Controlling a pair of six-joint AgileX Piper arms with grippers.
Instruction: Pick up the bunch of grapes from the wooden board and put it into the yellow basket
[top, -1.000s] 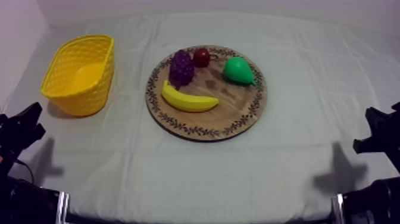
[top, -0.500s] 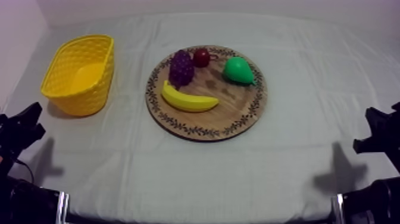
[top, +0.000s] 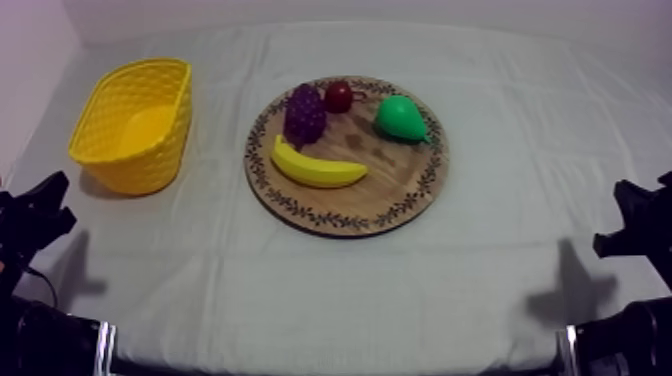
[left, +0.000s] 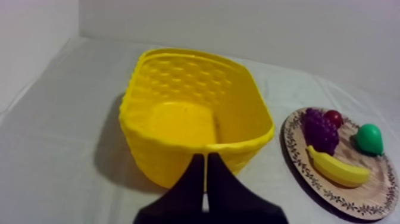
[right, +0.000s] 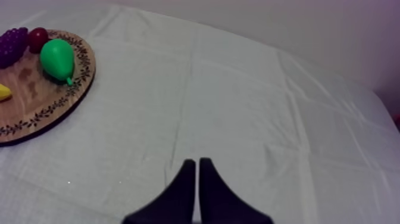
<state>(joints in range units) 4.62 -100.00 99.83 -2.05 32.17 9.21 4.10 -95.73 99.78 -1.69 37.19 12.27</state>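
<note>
Nothing has shifted this past second: left hand (left: 206, 156) and right hand (right: 197, 161) hover well above the worktop at its left and right sides, both clenched on nothing. Beyond, the bunch of grapes (top: 304, 113) lies untouched on the wooden board (top: 400, 195); the yellow basket (top: 130, 140) stands empty. The pick hasn't begun, I'd say.

Left arm (top: 35, 215) and right arm (top: 640, 225) are held up, jaws together.

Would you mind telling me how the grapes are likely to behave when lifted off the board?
The grapes look like one moulded cluster, probably stiff and light. Their bumpy surface may give uneven purchase. Close to the banana and small red fruit, they might nudge either.
</note>
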